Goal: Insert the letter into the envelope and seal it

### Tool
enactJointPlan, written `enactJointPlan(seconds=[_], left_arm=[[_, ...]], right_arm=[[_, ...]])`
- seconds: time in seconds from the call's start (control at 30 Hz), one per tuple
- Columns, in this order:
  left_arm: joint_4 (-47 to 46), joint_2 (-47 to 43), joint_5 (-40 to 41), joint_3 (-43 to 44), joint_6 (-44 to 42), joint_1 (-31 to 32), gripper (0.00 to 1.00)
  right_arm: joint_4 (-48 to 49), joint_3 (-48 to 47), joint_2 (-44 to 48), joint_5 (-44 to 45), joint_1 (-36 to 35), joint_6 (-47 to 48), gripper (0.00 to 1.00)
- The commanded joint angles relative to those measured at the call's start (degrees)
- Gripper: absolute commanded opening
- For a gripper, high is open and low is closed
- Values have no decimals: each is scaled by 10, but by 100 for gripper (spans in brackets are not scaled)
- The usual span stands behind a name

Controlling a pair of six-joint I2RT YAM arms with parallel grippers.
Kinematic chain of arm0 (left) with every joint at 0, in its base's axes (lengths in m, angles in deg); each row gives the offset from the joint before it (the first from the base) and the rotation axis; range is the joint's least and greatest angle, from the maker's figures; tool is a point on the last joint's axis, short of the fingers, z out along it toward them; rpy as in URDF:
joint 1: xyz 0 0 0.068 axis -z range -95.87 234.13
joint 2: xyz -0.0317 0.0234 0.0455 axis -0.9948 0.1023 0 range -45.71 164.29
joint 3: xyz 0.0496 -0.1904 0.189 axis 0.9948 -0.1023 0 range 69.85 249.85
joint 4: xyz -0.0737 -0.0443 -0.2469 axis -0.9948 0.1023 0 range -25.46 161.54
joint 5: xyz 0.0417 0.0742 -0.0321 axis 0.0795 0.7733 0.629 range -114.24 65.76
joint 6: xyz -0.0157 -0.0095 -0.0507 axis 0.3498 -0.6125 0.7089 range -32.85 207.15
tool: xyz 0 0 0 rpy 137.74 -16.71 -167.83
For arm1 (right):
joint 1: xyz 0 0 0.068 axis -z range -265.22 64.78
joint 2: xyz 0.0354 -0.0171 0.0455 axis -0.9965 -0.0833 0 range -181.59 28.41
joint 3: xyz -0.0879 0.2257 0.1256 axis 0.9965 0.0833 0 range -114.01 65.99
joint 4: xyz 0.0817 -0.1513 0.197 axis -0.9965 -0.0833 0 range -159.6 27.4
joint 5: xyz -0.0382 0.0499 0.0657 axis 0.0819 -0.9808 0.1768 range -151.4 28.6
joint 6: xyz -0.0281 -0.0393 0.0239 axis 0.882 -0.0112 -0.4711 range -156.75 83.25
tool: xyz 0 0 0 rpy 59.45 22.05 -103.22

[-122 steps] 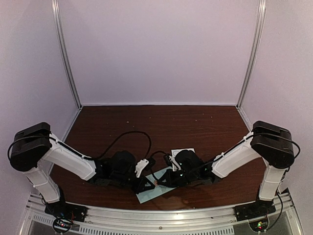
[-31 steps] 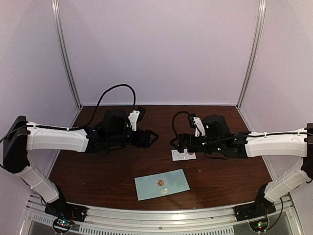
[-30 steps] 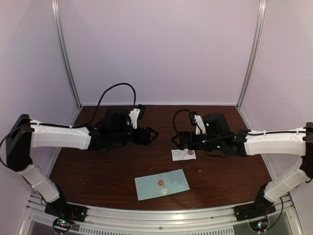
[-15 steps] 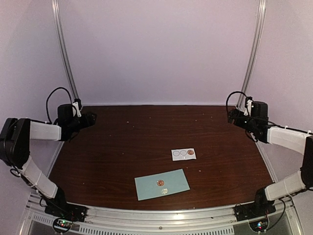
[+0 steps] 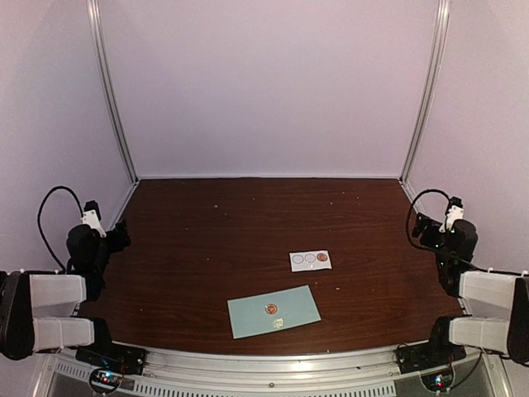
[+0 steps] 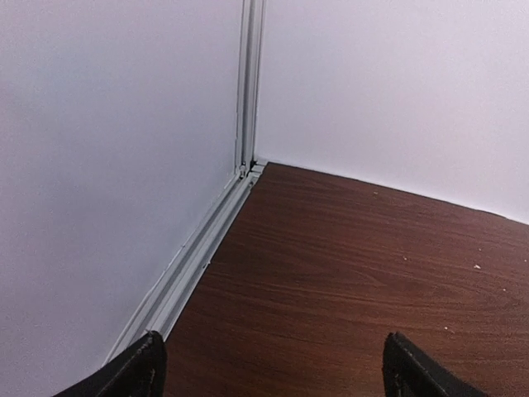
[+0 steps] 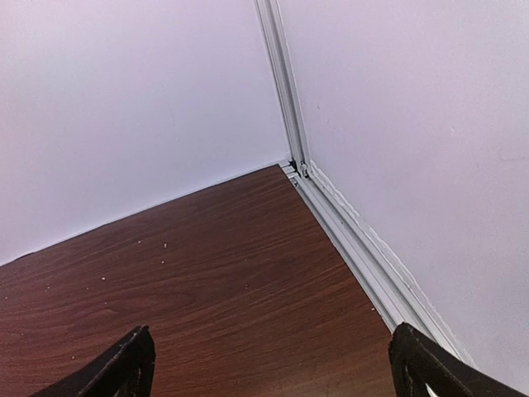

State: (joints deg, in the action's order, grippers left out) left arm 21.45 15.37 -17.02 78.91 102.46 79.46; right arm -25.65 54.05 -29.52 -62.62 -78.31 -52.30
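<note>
**Top external view**
- Table [image 5: 215, 223]: dark brown wood grain, with pale walls on 3 sides.
- Envelope [image 5: 274, 312]: pale teal-green and lying flat on the table. It sits toward 6 o'clock from the table's centre, near the front edge. Its long side is slightly tilted, with the right end farther back. It is shut, and nothing touches it.
- Round seal [image 5: 270, 308]: 1 reddish dot at the envelope's middle. A small whitish mark lies just beside it at 5 o'clock.
- Sticker strip [image 5: 310, 260]: small and white, at 1 o'clock from the envelope and apart from it. It shows 3 circles, and the right-hand one is reddish-brown.
- Left gripper [image 5: 118, 235]: at the table's 9 o'clock edge on a folded arm, well apart from the envelope.
- Right gripper [image 5: 420, 225]: at the 3 o'clock edge on a folded arm, well apart from the envelope and the strip.

**Left wrist view**
- Left gripper [image 6: 269, 374]: the 2 black fingertips [image 6: 136, 374] stand wide apart with only bare table between them, holding nothing.
- Corner post [image 6: 248, 83]: a metal upright at 12 o'clock where 2 walls meet. A rail runs from it along the table edge toward 7 o'clock.

**Right wrist view**
- Right gripper [image 7: 273, 368]: the 2 black fingertips [image 7: 128, 365] are spread wide over bare table, holding nothing.
- Corner upright [image 7: 285, 91]: at 12 o'clock, with a rail running from it toward 4 o'clock.
</note>
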Motion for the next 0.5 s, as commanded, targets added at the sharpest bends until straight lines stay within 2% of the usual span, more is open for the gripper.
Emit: enactJointPlan(seconds=[0.0,0.47], left_arm=[[-72,29,5,21,-29,2,92],[-96,87,-12,34,-19,2,93]], right_arm=[[164,50,7,2,4,25,100],[209,60,-16,0,4,38,100]])
